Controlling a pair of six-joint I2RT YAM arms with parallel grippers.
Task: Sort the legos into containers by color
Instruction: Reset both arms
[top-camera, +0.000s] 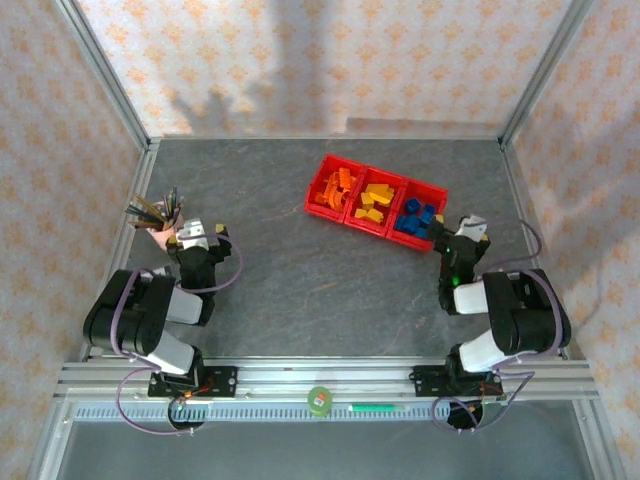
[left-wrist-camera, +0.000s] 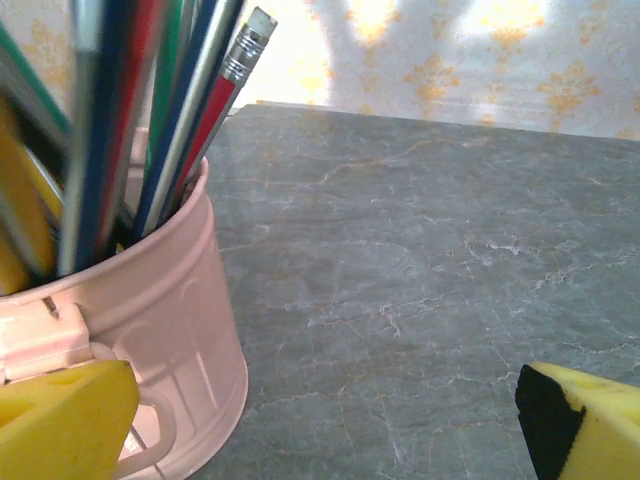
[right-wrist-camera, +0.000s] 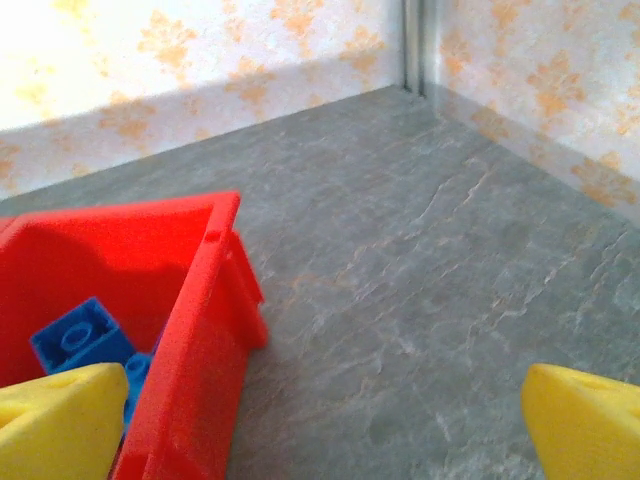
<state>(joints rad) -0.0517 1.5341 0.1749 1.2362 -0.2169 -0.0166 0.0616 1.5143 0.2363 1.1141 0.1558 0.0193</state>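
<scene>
On the table (top-camera: 300, 290), three joined red containers (right-wrist-camera: 205, 320) sit just right of centre. The left gripper (left-wrist-camera: 330, 420), by the pink cup (left-wrist-camera: 160, 320), and the right gripper (right-wrist-camera: 320, 420), beside the blue-brick end, both gape empty. The legos (top-camera: 375, 200) lie inside by colour, seemingly none loose: light, rigid, slick; pinch the flat sides.

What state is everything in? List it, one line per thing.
containers: open-topped, joined in a row, all holding bricks.
orange legos: in the left bin.
yellow legos: in the middle bin.
blue legos: in the right bin.
left gripper: open, empty, beside the pink cup.
right gripper: open, empty, beside the blue-brick bin.
pink cup: upright, holding pencils.
</scene>
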